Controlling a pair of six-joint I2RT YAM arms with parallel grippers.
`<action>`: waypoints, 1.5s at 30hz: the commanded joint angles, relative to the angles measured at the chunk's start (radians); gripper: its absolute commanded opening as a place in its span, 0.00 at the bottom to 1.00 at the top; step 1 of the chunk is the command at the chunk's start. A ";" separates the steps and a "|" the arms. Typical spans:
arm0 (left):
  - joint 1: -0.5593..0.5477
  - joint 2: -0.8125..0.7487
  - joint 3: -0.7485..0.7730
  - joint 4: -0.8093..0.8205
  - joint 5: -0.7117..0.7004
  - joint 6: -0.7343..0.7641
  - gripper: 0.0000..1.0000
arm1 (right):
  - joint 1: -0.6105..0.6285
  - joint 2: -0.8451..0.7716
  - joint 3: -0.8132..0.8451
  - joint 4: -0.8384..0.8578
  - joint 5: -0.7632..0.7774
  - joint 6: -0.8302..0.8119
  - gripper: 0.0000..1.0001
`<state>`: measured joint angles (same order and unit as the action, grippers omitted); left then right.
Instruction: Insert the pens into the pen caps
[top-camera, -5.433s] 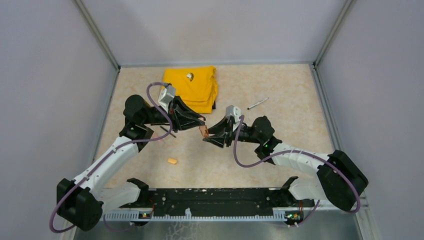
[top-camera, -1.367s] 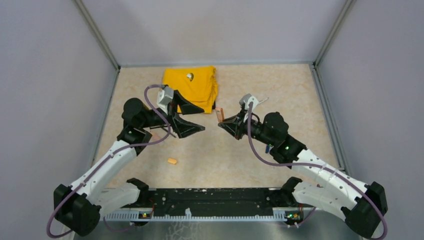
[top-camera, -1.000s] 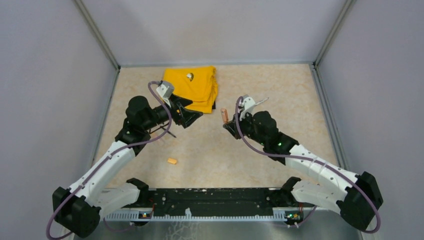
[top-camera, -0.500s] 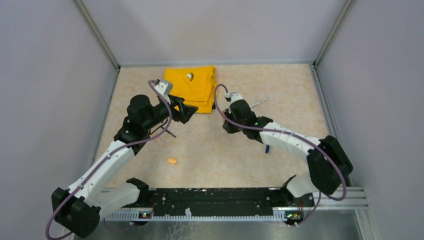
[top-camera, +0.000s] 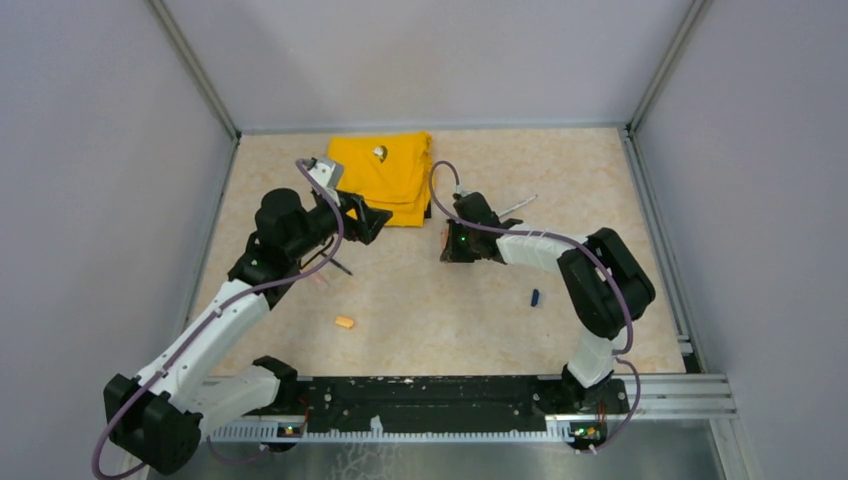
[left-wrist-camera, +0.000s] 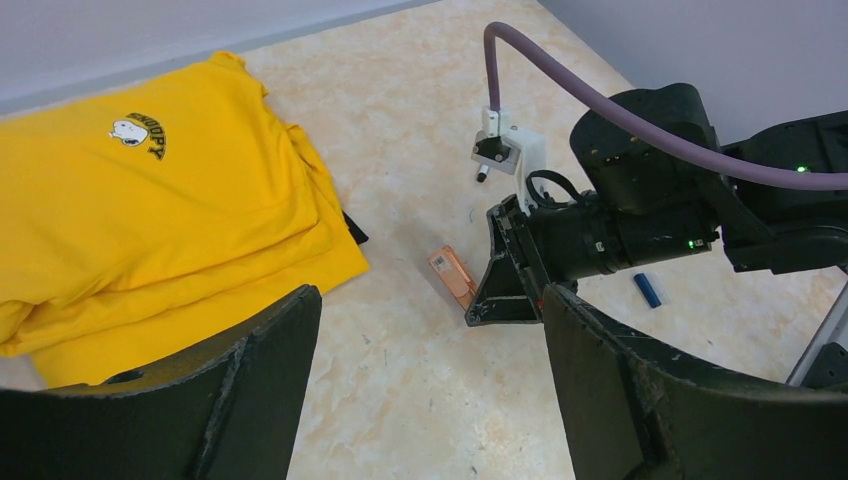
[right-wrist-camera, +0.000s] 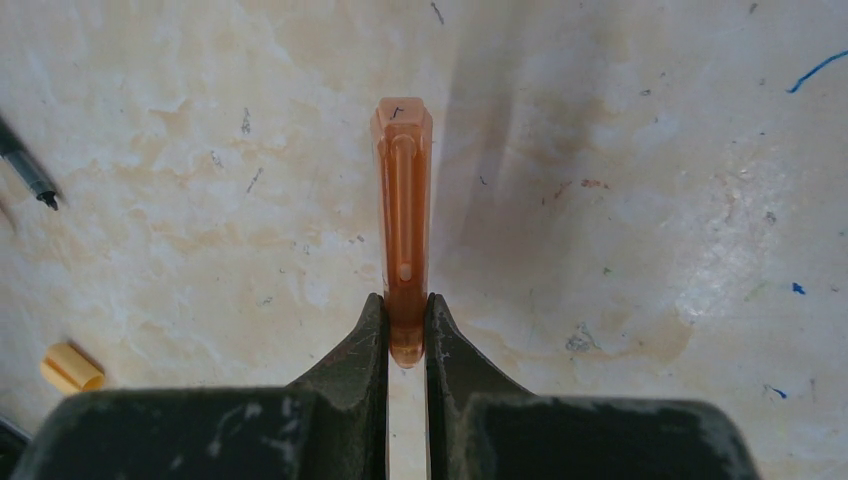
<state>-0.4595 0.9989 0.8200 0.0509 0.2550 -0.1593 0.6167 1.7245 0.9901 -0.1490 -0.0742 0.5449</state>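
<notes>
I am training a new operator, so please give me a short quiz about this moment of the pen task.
1. True or false: the left gripper is open and empty.
2. What does the right gripper hold?
3. Fill in: the light orange cap lies on the table, nearer to the ___ arm.
Key: 1 true; 2 an orange marker; 3 left.

white arms (top-camera: 215, 325), black joints (top-camera: 278, 212), purple cables (left-wrist-camera: 491, 70)
</notes>
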 joint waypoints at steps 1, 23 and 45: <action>0.011 0.010 0.035 -0.005 0.005 0.008 0.86 | -0.012 0.024 0.052 0.065 -0.036 0.046 0.03; 0.066 0.050 0.039 0.014 0.105 -0.036 0.86 | -0.031 0.036 0.019 0.043 -0.036 0.013 0.18; 0.083 0.073 0.042 0.014 0.126 -0.040 0.86 | -0.045 -0.112 -0.033 0.029 0.001 -0.055 0.31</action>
<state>-0.3840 1.0622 0.8246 0.0441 0.3576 -0.1902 0.5858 1.7157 0.9680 -0.1425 -0.0898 0.5301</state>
